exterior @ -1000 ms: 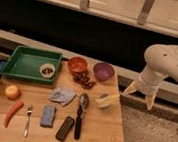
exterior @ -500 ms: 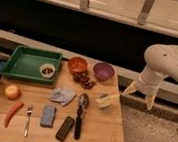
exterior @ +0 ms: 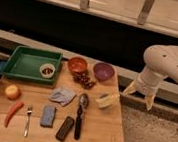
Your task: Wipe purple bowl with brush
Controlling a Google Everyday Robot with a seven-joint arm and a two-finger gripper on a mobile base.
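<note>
My pincer (exterior: 139,96) hangs just beyond the table's (exterior: 98,130) right edge, fingers spread and, as far as I can make out, grasping nothing. The purple bowl (exterior: 103,71) sits at the back edge beside the orange bowl (exterior: 77,64). The brush (exterior: 80,115) lies mid-table, nearer the front.

Wood tbl (exterior: 99,132), grn tray (exterior: 26,65), purple bowl (exterior: 103,71), brush (exterior: 80,115)

Arm (exterior: 176,66) cut off at right edge — gripper (exterior: 140,97) hangs right of table (exterior: 98,133) (dish (exterior: 46,70) contents unclear)
</note>
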